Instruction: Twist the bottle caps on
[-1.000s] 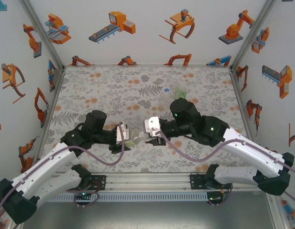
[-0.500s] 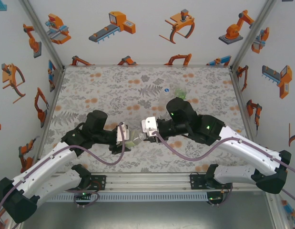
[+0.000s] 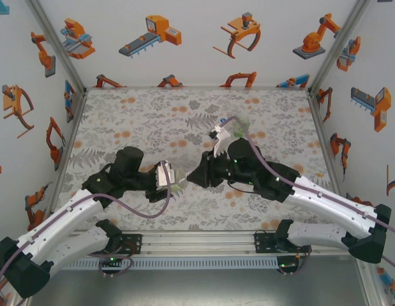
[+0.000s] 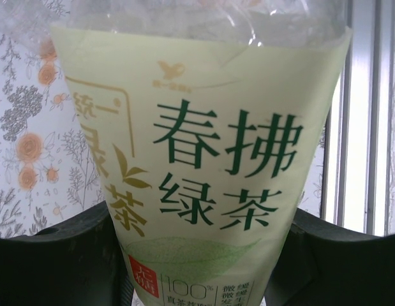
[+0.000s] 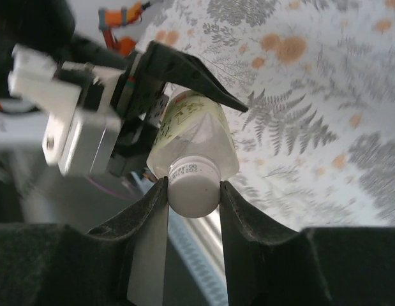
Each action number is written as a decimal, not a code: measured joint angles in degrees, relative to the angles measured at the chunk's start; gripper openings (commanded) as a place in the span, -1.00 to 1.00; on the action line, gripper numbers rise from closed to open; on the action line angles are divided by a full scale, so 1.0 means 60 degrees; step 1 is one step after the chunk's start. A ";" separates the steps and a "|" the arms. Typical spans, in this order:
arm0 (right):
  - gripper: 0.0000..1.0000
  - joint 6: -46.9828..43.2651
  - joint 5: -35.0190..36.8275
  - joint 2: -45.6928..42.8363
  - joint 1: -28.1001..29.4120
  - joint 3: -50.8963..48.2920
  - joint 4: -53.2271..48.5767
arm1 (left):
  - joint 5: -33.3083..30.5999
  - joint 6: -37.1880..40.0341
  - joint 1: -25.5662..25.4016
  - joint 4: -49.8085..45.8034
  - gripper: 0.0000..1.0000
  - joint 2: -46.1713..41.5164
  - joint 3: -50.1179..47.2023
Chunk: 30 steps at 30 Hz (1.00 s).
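Observation:
A small transparent bottle point(image 3: 181, 185) with a pale yellow-green label point(image 4: 203, 146) is held level between my two grippers above the near middle of the table. My left gripper point(image 3: 171, 183) is shut on the bottle's body, with a black finger point(image 4: 50, 255) pressing each side of the label. A whitish bottle cap point(image 5: 193, 189) sits on the bottle's neck point(image 5: 196, 137). My right gripper point(image 5: 193, 191) is shut on that cap, its fingers point(image 5: 152, 210) pressing it from both sides. From above, the right gripper point(image 3: 193, 178) points left at the bottle's mouth.
The flower-printed table point(image 3: 133, 115) is walled on three sides. A green-tinted bottle point(image 3: 244, 123) lies at the back, partly hidden behind my right wrist. A metal rail point(image 3: 197, 245) runs along the near edge between the arm bases.
My right gripper closed on the cap, and its wrist rolled, so its white camera block swung from the left side up to the back. The left gripper held the bottle still.

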 measured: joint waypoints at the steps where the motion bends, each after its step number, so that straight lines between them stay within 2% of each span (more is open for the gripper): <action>1: -1.00 0.1020 0.0226 0.0000 0.0000 -0.0051 -0.0025 | -0.0084 -0.0022 0.0007 0.0000 -1.00 0.0015 0.0018; 4: -1.00 0.3191 0.0667 0.0026 -0.0004 -0.0244 -0.0025 | -0.0277 -0.0051 0.0051 -0.0069 -1.00 0.0040 0.0029; 6: -0.95 0.3891 0.0827 0.0120 -0.0004 -0.0248 -0.0087 | -0.0393 -0.0062 0.0076 -0.0124 -1.00 0.0047 0.0029; 10: -0.32 0.4105 0.0969 0.0237 0.0000 -0.0044 -0.0390 | -0.0459 -0.0062 0.0098 -0.0131 -1.00 0.0062 0.0033; 12: -0.17 0.3840 0.1024 0.0237 0.0000 0.0106 -0.0514 | -0.0426 -0.0062 0.0098 -0.0036 -1.00 0.0066 0.0062; 13: -0.15 0.3617 0.1107 0.0229 0.0007 0.0171 -0.0517 | -0.0386 -0.0044 0.0098 -0.0007 -1.00 0.0066 0.0076; 17: -0.07 0.2058 0.1432 -0.0055 -0.0080 0.0277 -0.0251 | -0.0120 -0.0015 0.0036 -0.0015 -1.00 0.0062 0.0087; 21: 0.17 -0.0168 0.1300 -0.0634 -0.0084 0.0178 0.0627 | 0.0011 0.0000 0.0036 -0.0015 -1.00 0.0062 0.0087; 26: 0.17 -0.3308 0.0204 -0.1209 -0.0091 -0.0040 0.1545 | 0.0262 0.0047 0.0036 -0.0029 -1.00 0.0062 0.0087; 30: 0.18 -0.6422 -0.1118 -0.0958 -0.0131 0.0368 0.0834 | 0.0510 0.0106 0.0036 -0.0080 -1.00 0.0058 0.0087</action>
